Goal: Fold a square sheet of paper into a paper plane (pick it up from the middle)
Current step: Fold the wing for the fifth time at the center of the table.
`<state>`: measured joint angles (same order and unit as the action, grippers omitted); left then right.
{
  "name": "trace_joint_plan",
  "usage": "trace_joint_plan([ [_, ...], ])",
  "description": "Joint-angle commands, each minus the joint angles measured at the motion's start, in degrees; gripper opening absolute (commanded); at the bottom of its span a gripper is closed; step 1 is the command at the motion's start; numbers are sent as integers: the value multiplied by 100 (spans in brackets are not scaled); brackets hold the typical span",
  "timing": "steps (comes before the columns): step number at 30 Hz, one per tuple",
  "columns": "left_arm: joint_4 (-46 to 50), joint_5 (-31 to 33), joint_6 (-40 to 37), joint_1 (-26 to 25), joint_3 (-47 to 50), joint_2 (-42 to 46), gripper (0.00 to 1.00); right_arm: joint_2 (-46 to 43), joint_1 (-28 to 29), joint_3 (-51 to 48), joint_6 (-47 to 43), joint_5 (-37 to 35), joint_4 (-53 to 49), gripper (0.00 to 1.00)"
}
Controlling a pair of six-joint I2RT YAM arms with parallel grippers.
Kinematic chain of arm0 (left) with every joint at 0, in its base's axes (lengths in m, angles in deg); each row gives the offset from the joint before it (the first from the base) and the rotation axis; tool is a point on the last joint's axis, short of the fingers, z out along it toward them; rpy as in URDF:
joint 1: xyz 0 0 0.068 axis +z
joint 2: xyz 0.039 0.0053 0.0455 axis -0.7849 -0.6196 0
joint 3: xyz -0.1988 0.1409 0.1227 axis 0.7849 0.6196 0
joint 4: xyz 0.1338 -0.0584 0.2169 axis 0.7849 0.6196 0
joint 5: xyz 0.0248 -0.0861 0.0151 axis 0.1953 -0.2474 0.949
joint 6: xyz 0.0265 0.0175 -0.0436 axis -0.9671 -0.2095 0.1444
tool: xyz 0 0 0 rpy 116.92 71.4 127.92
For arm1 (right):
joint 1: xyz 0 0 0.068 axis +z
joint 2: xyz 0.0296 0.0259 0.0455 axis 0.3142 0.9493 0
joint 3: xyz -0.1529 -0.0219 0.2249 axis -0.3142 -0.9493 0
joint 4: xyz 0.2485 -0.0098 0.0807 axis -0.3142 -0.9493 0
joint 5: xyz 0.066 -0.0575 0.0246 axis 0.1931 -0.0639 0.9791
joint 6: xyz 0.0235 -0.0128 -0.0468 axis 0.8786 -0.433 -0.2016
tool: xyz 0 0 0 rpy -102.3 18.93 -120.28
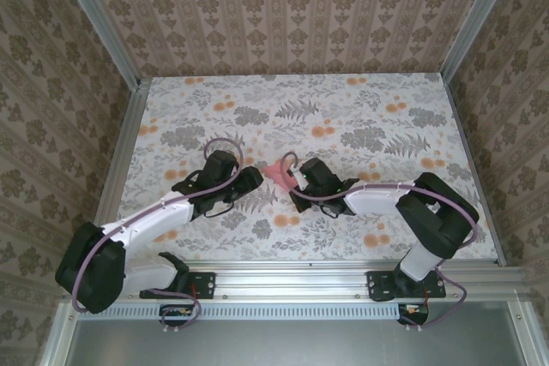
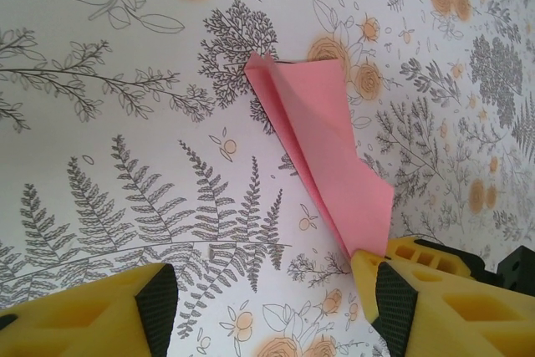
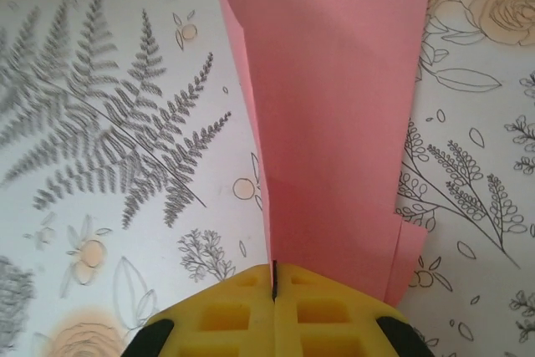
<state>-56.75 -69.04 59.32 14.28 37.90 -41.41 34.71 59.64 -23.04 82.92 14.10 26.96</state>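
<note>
Though tiny from above, paper plane appears pinched by right pincer close-up.

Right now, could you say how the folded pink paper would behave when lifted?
Probably floppy and very light: the folded pink paper is thin, pinched at one end by the right gripper. Its creases may stiffen it slightly.

right jaws: pressed together on pink paper | paper: folded | floral table beneath
</note>
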Motion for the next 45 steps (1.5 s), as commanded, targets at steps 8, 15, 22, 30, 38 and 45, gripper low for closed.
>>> trace_joint_plan([
  [8, -567, -432, -443, -452, -749, -998, 61, 260, -580, -622, 1904, 2013, 1767, 0],
  [15, -1065, -670, -580, -532, -1241, -1885, 50, 536, -896, -711, 2511, 2365, 2219, 0],
  [22, -1479, -758, -700, -538, -1581, -2562, 49, 664, -1073, -864, 2900, 2467, 2605, 0],
  [30, -1594, -789, -858, -529, -1865, -3130, 49, 646, -1073, -942, 2858, 2377, 2598, 0],
  [38, -1700, -813, -858, -530, -1888, -3464, 49, 602, -1073, -960, 2792, 2189, 2403, 1],
  [45, -1672, -776, -909, -529, -1907, -3664, 48, 480, -1073, -939, 2738, 2009, 2062, 17],
])
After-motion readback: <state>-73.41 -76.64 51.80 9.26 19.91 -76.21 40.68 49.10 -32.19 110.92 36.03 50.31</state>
